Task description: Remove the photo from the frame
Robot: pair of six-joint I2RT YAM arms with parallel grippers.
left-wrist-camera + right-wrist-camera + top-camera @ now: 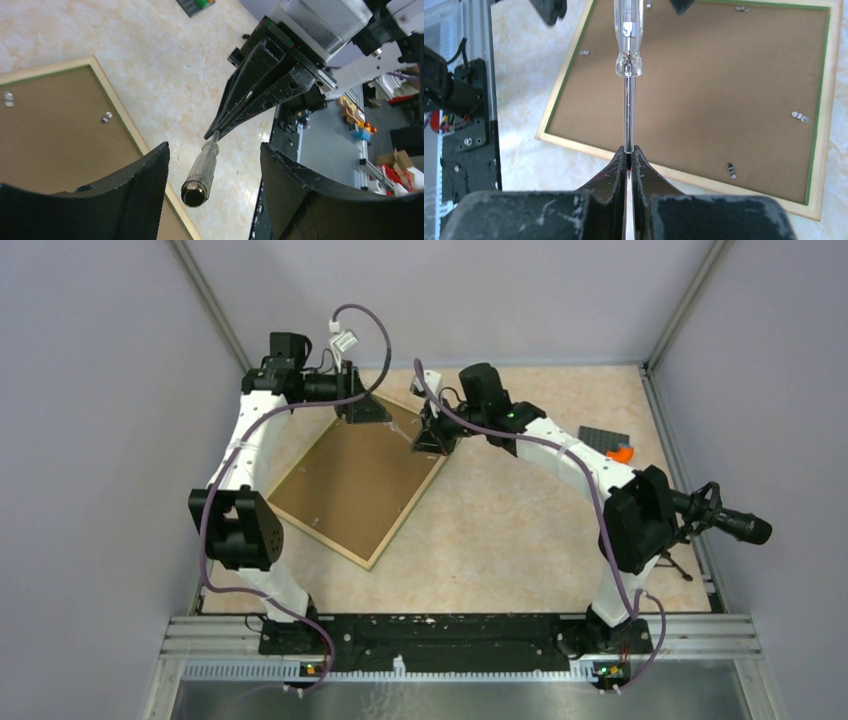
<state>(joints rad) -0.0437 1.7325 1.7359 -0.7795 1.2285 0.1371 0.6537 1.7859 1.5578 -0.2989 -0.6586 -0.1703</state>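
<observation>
Above beige counter (520,530), we see right fingers (611,175) clamped on clear-handled screwdriver (628,50) shaft, left fingers (150,175) apart around handle. Large green-bordered frame (355,480) lies fibreboard back up, metal clips (800,116) exposed, we judge for prying.

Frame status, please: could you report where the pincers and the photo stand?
Right pincer shut on screwdriver shaft. Left pincer open around its handle, not touching. Frame lies back up, photo unseen. Nothing laid on it.

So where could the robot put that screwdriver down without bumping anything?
Bare table right of the frame, up to the grey plate, and in front toward the near edge. Crowded at the frame's far corner: left pincer and right pincer meet there, the right gripping the screwdriver.
</observation>
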